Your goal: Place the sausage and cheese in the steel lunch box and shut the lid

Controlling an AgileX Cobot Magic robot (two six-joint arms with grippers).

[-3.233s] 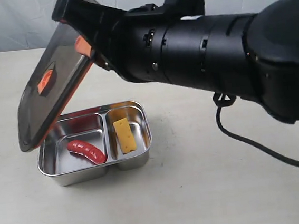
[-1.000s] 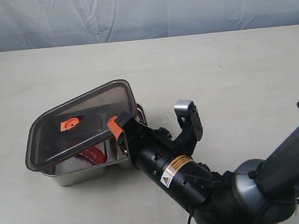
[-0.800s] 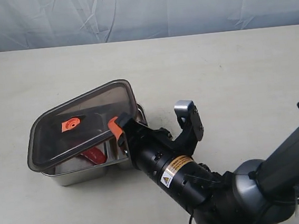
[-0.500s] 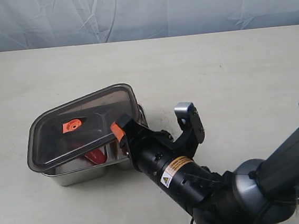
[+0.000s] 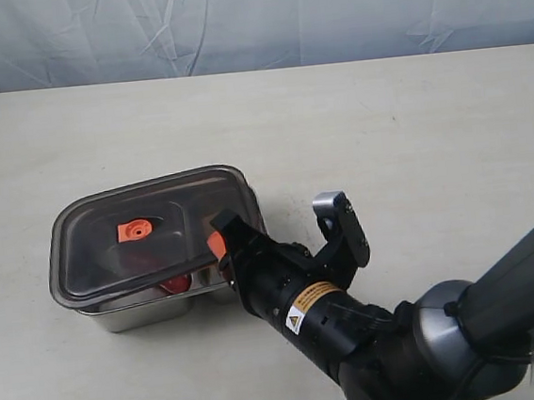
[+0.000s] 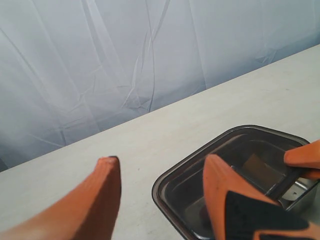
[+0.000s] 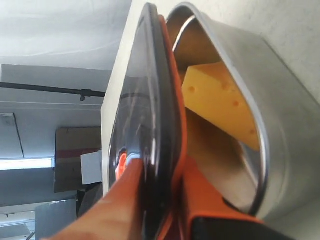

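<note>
A two-armed robot's right gripper (image 5: 221,249) clamps its orange fingers (image 7: 131,197) on one edge of the lid (image 5: 147,232), which lies tilted over the steel lunch box (image 5: 131,313). The box sits on the desk's left half, well clear of the far edge by the pale backdrop. The lid's left side rests on the rim, while the gripped side, nearer the desk's middle, stands slightly raised. Through that gap the right wrist view shows the cheese (image 7: 220,102) lying in its compartment. A patch of the red sausage (image 5: 174,285) shows under the lid's raised edge in the other compartment. An orange valve tab (image 5: 137,230) marks the lid's centre. A yellow warning label (image 5: 302,312) with a hazard triangle is stuck on the right arm, its writing too small to read. The left gripper (image 6: 162,170) hovers high over the table, well away from the box, fingers spread and holding nothing.
</note>
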